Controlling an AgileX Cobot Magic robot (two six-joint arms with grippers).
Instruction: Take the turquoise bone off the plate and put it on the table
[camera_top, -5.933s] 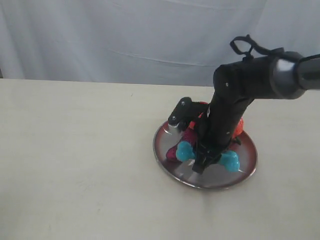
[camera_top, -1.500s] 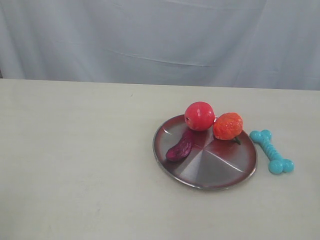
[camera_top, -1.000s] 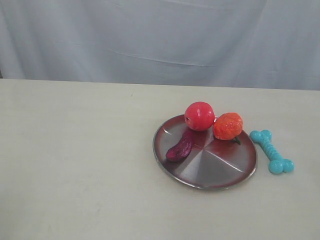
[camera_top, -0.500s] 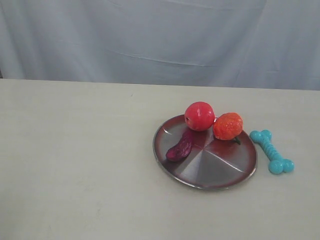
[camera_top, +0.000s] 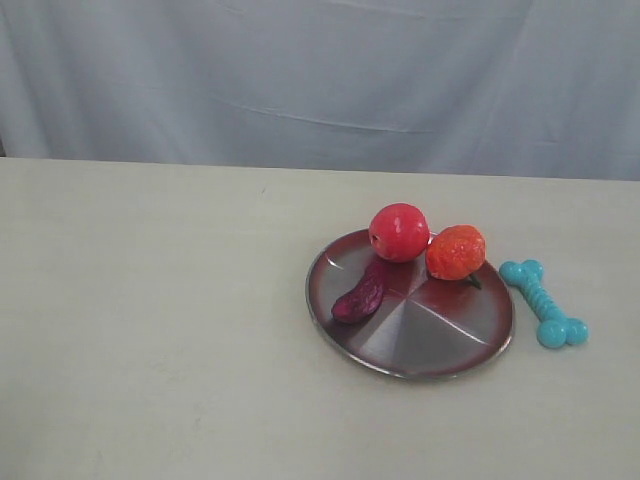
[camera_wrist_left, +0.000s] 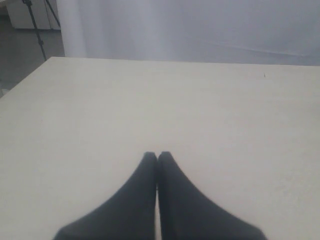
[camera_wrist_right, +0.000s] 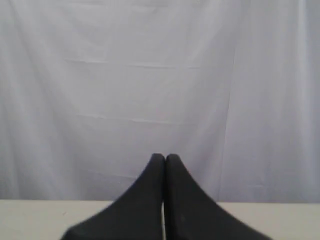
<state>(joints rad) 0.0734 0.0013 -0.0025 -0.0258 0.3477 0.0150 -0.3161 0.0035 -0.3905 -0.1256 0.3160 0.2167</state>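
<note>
Turquoise bone (camera_top: 543, 302) flat on table (camera_top: 150, 300); just beside plate (camera_top: 420, 340)

We find wide free room across the left half and along the near edge of the pale beige table (camera_top: 150, 350). On the right, the round shiny metal plate (camera_top: 440, 352) bars low passes. A round red fruit (camera_top: 399, 232) and a knobbly orange fruit (camera_top: 455, 251) stand tall at its far rim, and a dark purple oblong piece (camera_top: 359, 296) lies low on its left side. The plate's near half is bare. The small turquoise rubber bone (camera_top: 543, 302) lies just beside the right rim. A white cloth backdrop (camera_top: 300, 70) closes off the far side.
</note>
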